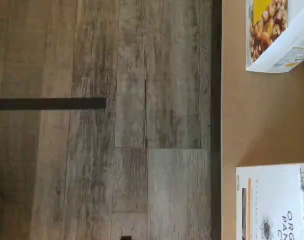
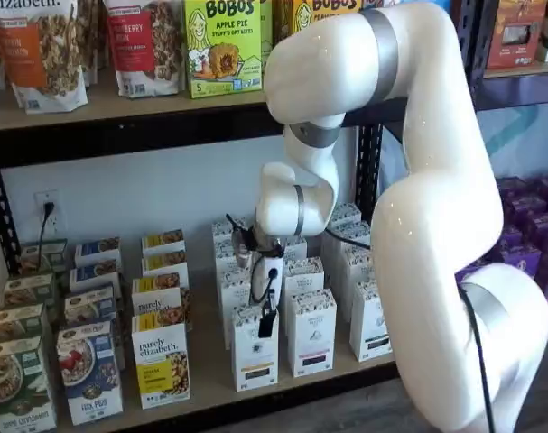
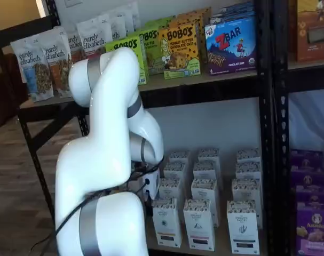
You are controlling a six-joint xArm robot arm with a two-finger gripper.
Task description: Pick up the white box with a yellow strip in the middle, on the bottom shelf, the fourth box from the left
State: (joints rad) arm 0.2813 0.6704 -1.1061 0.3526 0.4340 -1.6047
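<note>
The white arm (image 2: 436,225) bends down in front of the rack in both shelf views, its wrist low over the front edge of the bottom shelf (image 2: 210,383), the tan surface that carries the rows of cartons. The hand (image 2: 267,323) hangs from that wrist, showing only as a dark shape against the carton behind it, but its fingers are apart. The white box (image 2: 255,350) stands upright at the front of its row, directly behind and below the hand. In the wrist view the white box (image 1: 272,202) lies near the shelf's front edge, with a granola box (image 1: 274,32) well apart from it along that edge.
</note>
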